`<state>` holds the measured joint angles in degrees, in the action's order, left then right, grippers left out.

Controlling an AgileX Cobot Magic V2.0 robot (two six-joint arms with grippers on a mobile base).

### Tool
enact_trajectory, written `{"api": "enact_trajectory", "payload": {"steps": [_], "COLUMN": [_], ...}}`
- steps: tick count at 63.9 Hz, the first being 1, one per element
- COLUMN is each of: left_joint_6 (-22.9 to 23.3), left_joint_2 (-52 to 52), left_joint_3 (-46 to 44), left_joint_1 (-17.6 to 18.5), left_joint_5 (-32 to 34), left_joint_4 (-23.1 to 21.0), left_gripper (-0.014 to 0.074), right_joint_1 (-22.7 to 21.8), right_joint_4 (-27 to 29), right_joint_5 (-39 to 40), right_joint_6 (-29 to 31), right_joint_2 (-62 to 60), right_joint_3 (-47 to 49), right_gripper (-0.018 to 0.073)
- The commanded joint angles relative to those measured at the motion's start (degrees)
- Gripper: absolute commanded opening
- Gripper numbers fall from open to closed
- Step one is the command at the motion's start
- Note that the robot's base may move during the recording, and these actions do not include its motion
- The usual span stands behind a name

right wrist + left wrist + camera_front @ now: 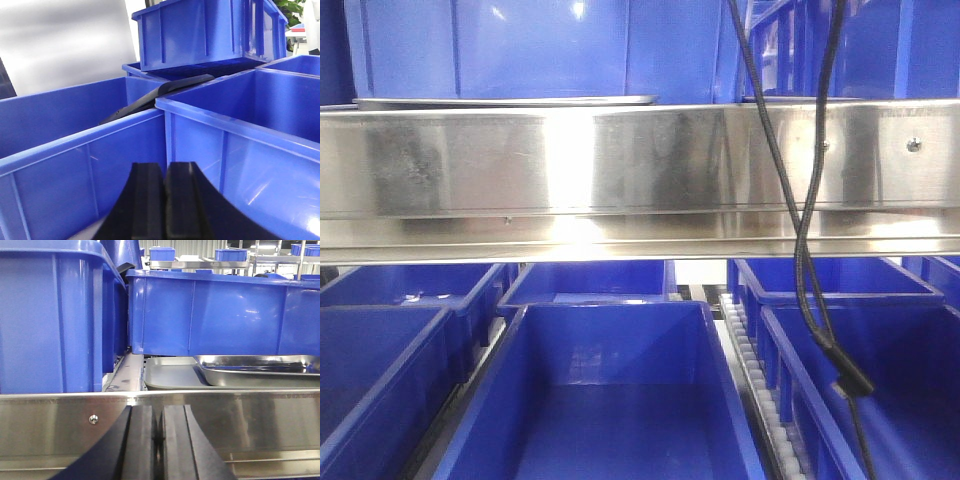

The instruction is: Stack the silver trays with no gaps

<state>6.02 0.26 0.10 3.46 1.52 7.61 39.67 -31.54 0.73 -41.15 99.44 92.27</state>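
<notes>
In the left wrist view two silver trays lie on the shelf beyond a steel rail. A dull grey tray [167,375] is underneath. A shinier tray [257,371] rests over its right part, shifted to the right. The front view shows only a thin tray rim [510,101] above the rail. My left gripper [158,410] is shut and empty, low in front of the rail, short of the trays. My right gripper [165,172] is shut with nothing in it, among blue bins, and no tray shows in its view.
A long steel rail with screws [620,160] [250,425] runs between the grippers and the trays. Blue bins [45,320] [220,315] stand left of and behind the trays, and more [610,400] [240,130] lie below. A black cable [805,230] hangs at right. A dark flat piece [160,95] lies between bins.
</notes>
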Motion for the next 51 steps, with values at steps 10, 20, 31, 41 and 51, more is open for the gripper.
{"api": "enact_trajectory", "payload": {"steps": [10,20,31,41,51], "left_joint_6": [-0.1,-0.1,-0.1,-0.1,-0.1], "left_joint_2": [-0.3,-0.3,-0.3,-0.3,-0.3], "left_joint_3": [-0.1,-0.1,-0.1,-0.1,-0.1], "left_joint_1": [0.1,0.1,0.1,0.1,0.1], "left_joint_5": [1.0,1.0,1.0,1.0,1.0], "left_joint_4": [0.1,0.1,0.1,0.1,0.1], "left_gripper": [0.0004,0.0004,0.0004,0.0004,0.0004], "right_joint_1": [1.1,6.0,7.9,6.9,3.8], "right_joint_4": [-2.1,-10.5,-13.4,-13.8,-13.1], "right_joint_5": [0.8,-16.9,-15.3,-1.0,4.4], "right_joint_6": [0.1,0.2,0.2,0.2,0.2], "right_joint_2": [-3.0,-7.0,-14.3,-23.6,-33.5], "right_joint_3": [0.1,-0.4,-9.3,-23.5,-36.5], "right_gripper": [-0.0079,-0.0079,-0.0079,-0.0079,-0.0079]}}
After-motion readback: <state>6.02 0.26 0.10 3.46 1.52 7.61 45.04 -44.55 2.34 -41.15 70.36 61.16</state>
